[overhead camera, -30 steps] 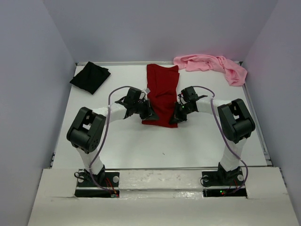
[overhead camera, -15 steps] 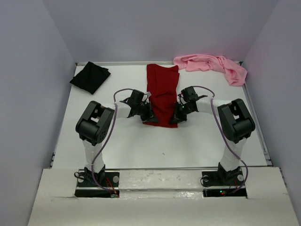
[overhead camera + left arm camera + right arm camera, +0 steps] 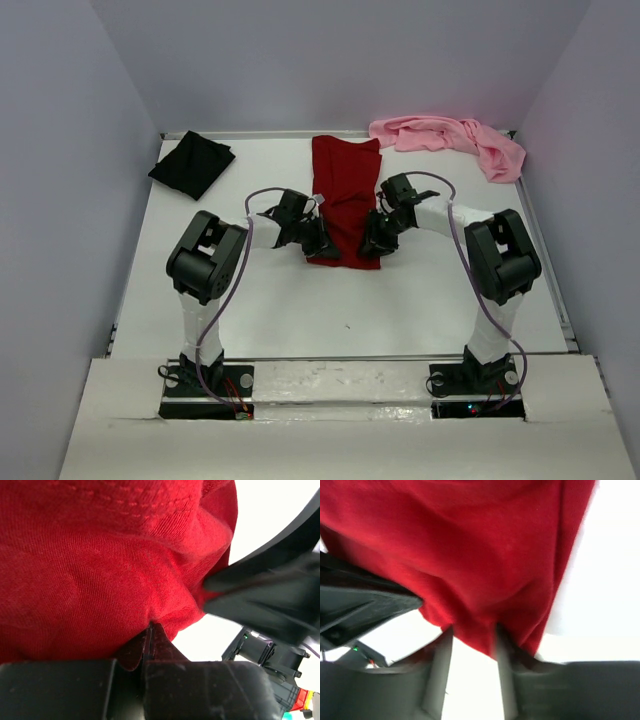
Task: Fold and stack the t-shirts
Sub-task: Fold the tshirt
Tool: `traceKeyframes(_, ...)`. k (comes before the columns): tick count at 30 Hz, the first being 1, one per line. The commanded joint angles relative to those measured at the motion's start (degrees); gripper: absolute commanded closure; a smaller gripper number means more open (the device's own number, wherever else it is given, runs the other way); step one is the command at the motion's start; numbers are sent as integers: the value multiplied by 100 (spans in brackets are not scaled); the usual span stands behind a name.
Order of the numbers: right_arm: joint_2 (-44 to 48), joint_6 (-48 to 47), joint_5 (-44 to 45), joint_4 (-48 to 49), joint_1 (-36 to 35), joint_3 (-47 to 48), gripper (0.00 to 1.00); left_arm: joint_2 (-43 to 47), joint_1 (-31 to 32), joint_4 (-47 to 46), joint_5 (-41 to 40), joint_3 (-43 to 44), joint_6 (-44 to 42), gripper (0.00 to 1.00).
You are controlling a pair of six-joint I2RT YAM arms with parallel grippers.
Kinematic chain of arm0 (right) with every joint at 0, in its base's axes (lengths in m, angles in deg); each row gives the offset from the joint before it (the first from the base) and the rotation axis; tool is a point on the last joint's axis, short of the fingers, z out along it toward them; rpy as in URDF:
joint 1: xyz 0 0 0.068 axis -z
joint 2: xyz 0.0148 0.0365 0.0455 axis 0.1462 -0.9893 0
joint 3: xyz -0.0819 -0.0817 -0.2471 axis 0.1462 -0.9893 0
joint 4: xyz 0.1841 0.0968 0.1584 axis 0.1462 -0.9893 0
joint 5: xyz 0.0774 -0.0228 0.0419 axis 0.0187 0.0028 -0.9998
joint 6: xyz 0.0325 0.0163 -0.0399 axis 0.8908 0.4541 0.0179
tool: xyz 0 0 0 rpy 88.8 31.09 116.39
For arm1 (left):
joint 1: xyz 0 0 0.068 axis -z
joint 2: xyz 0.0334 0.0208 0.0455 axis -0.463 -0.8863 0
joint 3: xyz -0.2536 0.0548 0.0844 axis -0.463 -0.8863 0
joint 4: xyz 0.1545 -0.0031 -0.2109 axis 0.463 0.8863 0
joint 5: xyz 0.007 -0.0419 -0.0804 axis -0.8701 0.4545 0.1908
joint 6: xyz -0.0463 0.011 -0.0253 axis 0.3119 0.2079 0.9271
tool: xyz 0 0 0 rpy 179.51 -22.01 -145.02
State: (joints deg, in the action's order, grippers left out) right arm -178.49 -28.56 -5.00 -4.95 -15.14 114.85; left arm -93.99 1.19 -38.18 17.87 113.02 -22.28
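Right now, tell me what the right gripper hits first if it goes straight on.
The dark red t-shirt: its edge lies between the parted fingers of the right gripper, so it likely meets cloth at once.

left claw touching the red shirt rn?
Touching. The left wrist view shows the left claw shut on a pinched fold of the dark red t-shirt.

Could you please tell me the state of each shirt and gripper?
dark red shirt: folded into a long strip
black shirt: folded, far left corner
pink shirt: crumpled, far right corner
left gripper: shut on the dark red shirt's near edge
right gripper: open, red cloth at its fingertips
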Motion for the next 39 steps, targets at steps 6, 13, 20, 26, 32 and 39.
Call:
traceKeyframes(6,389,-442,-57,-702,395,1139,40,-232,5,608,-586,-63,-361,100)
traceKeyframes(13,12,-600,-110,-702,527,1482,40,-179,5,757,-638,-133,-387,100)
traceKeyframes(20,-647,-829,-128,-632,527,2009,40,-92,-3,1144,-691,-81,-422,100)
traceKeyframes(26,-1016,-890,-102,-623,580,2361,40,-4,5,1267,-753,-98,-449,100)
traceKeyframes(32,-1201,-952,-66,-623,632,2563,40,40,5,1285,-762,-125,-449,100)
traceKeyframes(39,-1289,-1013,-75,-632,685,2704,41,58,5,1320,-797,-151,-475,100)
